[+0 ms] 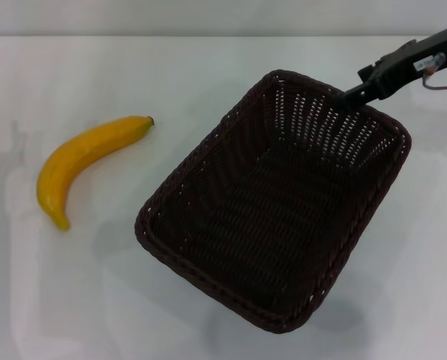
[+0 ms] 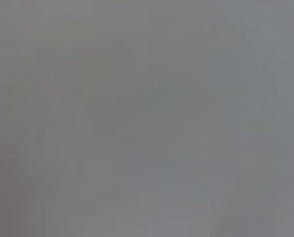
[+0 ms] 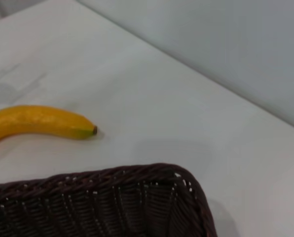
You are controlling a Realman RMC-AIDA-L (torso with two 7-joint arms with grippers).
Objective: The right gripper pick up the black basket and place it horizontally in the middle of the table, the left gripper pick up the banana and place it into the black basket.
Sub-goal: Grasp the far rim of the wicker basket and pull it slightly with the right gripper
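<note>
Yellow-orange and glossy, the banana point(image 1: 79, 160) is seen lying flat on the white tabletop point(image 1: 208, 75) at the left of the head view, its dark stem tip turned toward the basket and well apart from it. At the centre and right, the black basket point(image 1: 272, 202) is shown set at a slant, one corner toward the near left and the opposite end toward the far right; a shadow is cast beneath it. At its far right rim the right gripper point(image 1: 349, 96) is met, its arm reaching in from the upper right; whether the jaws are closed on the rim cannot be told. In the right wrist view the basket's braided rim point(image 3: 102, 177) is seen with the banana point(image 3: 36, 122) beyond it. Nothing is shown of the left gripper.
</note>
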